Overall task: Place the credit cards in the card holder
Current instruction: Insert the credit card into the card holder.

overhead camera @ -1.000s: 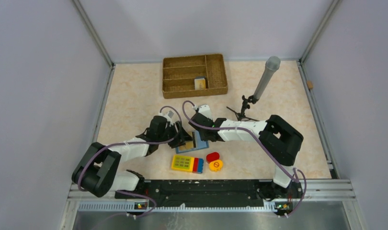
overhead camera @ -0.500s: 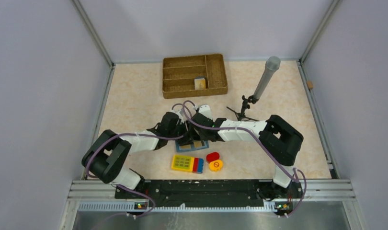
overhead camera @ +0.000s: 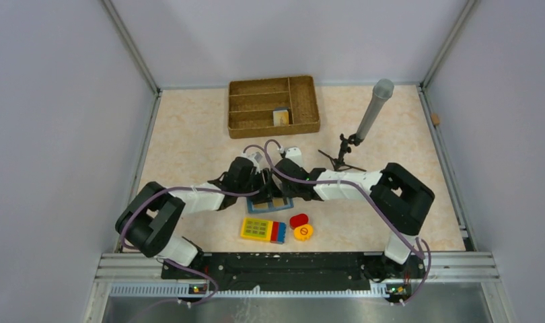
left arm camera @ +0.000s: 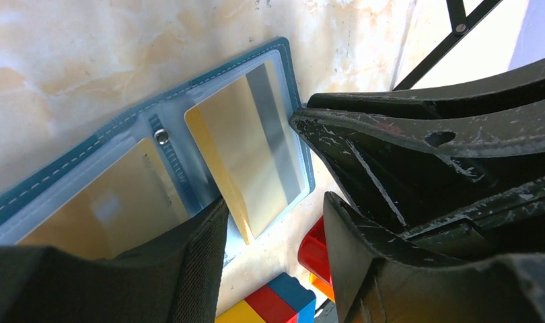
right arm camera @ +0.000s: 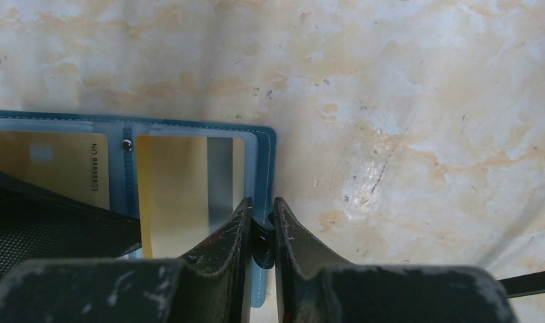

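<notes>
On the worktop [overhead camera: 189,141] the card holder [right arm camera: 264,168] lies opened flat, its right edge pinched by the right claw [right arm camera: 262,205] — a hold best made firm. A tan-yellow credit card [left arm camera: 249,161] sits askew, partly pocketed; the left claw [left arm camera: 273,205] is spread over its free end — the card should be squared, then slid home.
</notes>
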